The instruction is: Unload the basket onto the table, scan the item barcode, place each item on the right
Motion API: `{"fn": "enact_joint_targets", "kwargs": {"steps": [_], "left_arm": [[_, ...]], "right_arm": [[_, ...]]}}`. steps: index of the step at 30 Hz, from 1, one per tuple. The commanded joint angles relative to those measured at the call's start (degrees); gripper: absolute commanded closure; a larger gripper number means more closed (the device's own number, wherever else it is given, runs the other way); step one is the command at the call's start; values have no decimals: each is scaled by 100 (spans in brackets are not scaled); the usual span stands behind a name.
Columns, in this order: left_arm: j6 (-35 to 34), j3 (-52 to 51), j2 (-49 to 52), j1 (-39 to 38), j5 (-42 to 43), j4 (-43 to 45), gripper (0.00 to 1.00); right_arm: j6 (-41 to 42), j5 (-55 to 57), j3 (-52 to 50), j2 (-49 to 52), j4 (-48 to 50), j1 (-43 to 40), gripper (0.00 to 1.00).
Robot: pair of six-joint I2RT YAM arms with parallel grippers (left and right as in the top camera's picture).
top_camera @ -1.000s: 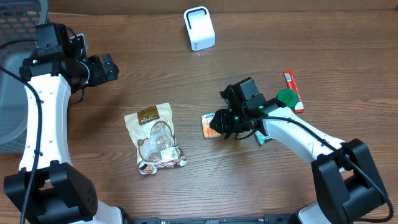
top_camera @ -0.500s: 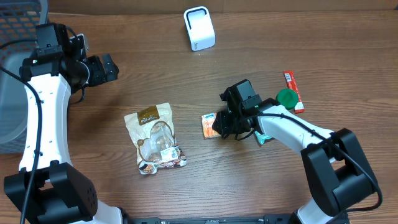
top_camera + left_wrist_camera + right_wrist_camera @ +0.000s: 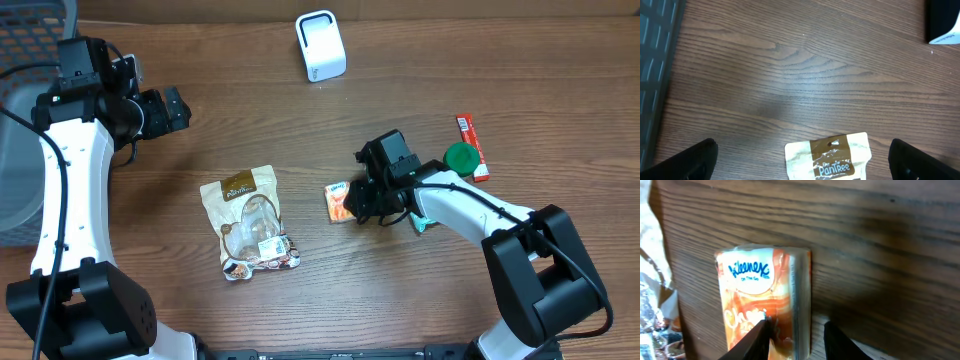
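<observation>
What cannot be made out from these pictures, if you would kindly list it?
Barcode of the Kleenex pack: unseen; right wrist shows its printed face only, overhead too small.
Right gripper: grip unclear; fingertips cut by the bottom edge of its wrist view.
Teal item: overhead, mostly under the right arm.
PanTree bag: left wrist, cut off by bottom edge.

Overhead: soft, even light, table point(image 3: 480, 70) sharp. Right wrist: dim, heavy shadow from 1 to 5 o'clock; Kleenex pack point(image 3: 752, 295) slightly blurred, faint sheen. Left wrist: clear.
</observation>
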Motion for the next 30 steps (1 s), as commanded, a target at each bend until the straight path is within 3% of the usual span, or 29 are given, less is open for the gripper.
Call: {"fn": "enact_joint_targets", "kwargs": {"steps": [1, 4, 10, 12, 15, 22, 30], "left_arm": [[-52, 13, 0, -13, -33, 4, 0], [-52, 15, 0, -13, -33, 2, 0], [-52, 13, 0, -13, -33, 4, 0], [-52, 13, 0, -13, -33, 2, 0], [-52, 13, 0, -13, -33, 4, 0], [-52, 13, 0, -13, -33, 4, 0], [-52, 15, 0, -13, -33, 4, 0]], "right_arm": [[-44, 205, -81, 9, 63, 2, 68], [-44, 275, -109, 9, 105, 2, 74], [-39, 269, -107, 9, 125, 2, 74], [-39, 267, -101, 7, 114, -4, 79], [-42, 269, -31, 7, 116, -15, 96], [-748, 81, 431, -37, -317, -15, 96], [-1504, 662, 2076, -348, -1582, -13, 96]]}}
